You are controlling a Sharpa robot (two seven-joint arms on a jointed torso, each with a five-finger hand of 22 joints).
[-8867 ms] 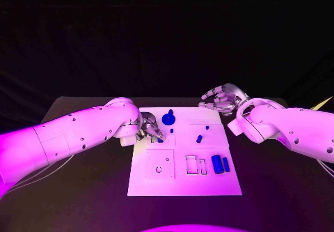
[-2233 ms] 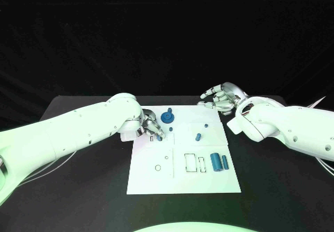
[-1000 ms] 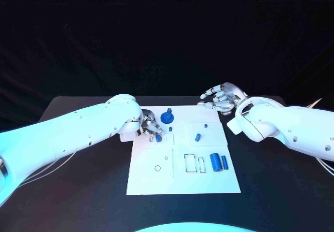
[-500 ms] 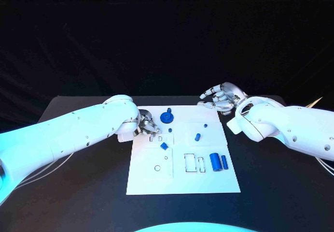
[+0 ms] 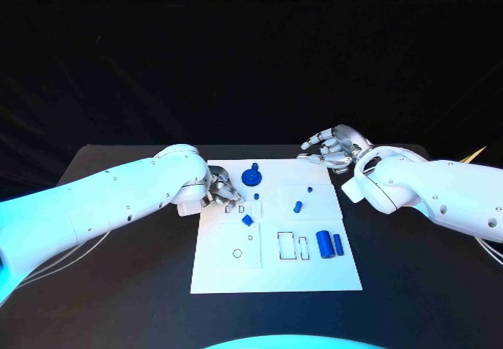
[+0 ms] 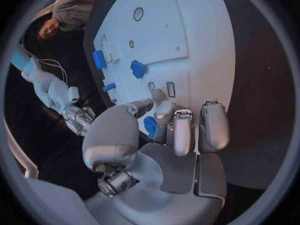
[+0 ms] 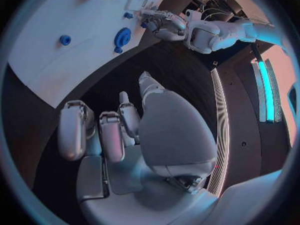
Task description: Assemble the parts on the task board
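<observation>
Fingers are nowhere near the closest parts, two blue cylinders (image 5: 330,244) lying beside open slots on the task board (image 5: 315,280). Farther up, a small blue block (image 5: 247,219) lies loose and askew; a careless reach could knock it onto the black surface (image 5: 137,291). The left hand (image 5: 222,192) curls just beyond it, with no blue part between its fingers (image 6: 181,132). The right hand (image 5: 334,149), farthest, hangs spread and empty.
</observation>
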